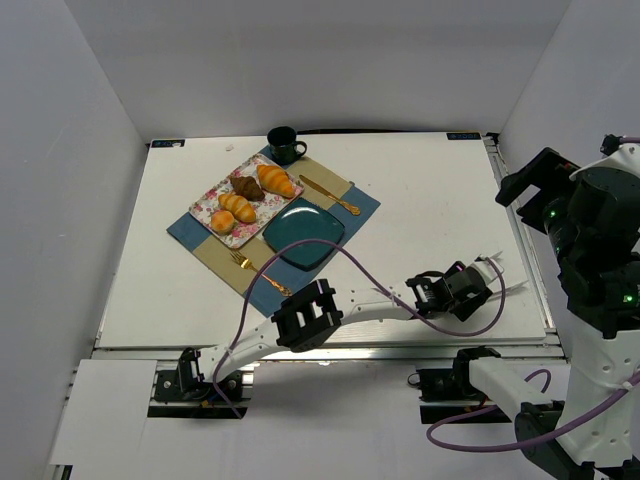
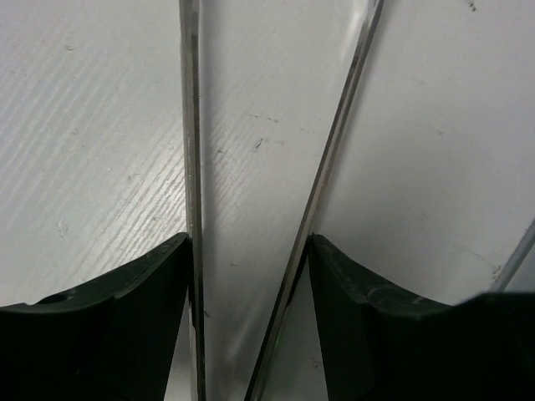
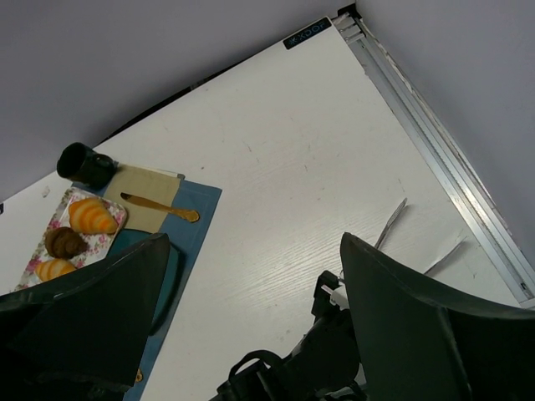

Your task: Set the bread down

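Your left gripper (image 2: 249,251) sits closest in its wrist view. Its fingers are pressed onto the two blades of the tongs (image 2: 191,125), which splay outward over the table (image 1: 420,190) at its near right side. Your right gripper (image 3: 251,251) hangs high at the right edge, fingers wide apart, nothing between them. Bread (image 1: 245,197): four pieces on the floral plate (image 1: 205,210), far left on the blue placemat (image 1: 185,230). A teal plate (image 1: 305,235) lies just beside it. Bread is well apart from both grippers.

A dark mug (image 1: 284,144) stands at the blue placemat's (image 1: 183,230) far corner; a gold knife (image 1: 328,194) and fork (image 1: 262,277) lie on it.
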Controlling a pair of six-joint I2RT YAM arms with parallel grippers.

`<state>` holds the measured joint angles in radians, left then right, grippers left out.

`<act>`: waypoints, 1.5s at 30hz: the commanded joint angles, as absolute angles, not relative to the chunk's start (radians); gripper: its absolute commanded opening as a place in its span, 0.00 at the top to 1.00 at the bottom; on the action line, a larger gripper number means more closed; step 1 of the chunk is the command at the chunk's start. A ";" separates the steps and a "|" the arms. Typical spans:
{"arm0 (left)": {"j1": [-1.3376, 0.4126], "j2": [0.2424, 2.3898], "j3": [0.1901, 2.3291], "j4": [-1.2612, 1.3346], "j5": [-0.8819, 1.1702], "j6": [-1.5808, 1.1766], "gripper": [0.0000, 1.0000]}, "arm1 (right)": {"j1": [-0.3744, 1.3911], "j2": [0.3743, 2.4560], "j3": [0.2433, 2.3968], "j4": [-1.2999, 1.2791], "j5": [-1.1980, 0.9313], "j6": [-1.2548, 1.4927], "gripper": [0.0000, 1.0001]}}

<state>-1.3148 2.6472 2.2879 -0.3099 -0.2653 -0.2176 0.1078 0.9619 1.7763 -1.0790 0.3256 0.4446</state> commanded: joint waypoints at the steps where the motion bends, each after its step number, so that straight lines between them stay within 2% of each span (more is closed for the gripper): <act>1: -1.308 2.658 2.269 -0.330 -0.244 -0.213 0.33 | 0.109 0.960 1.772 -1.017 0.316 0.440 0.11; 4: -1.308 2.634 2.270 -0.342 -0.245 -0.206 0.42 | 0.110 0.962 1.769 -1.005 0.316 0.442 0.11; 7: -1.307 2.594 2.270 -0.370 -0.274 -0.183 0.42 | 0.109 0.965 1.772 -0.994 0.319 0.446 0.11; 16: -1.250 2.297 2.229 -0.523 -0.334 -0.184 0.41 | 0.109 0.989 1.775 -0.902 0.348 0.514 0.11; 23: -1.194 2.117 2.212 -0.756 -0.432 -0.231 0.40 | 0.109 1.032 1.784 -0.842 0.345 0.540 0.11; 29: -1.076 2.013 2.210 -0.959 -0.543 -0.372 0.40 | 0.109 1.066 1.813 -0.802 0.342 0.537 0.11; 34: -0.913 1.962 2.203 -1.139 -0.618 -0.504 0.40 | 0.109 1.092 1.819 -0.781 0.313 0.538 0.11; 45: -0.614 1.809 2.088 -1.288 -0.637 -0.679 0.39 | 0.110 1.103 1.729 -0.701 0.241 0.552 0.11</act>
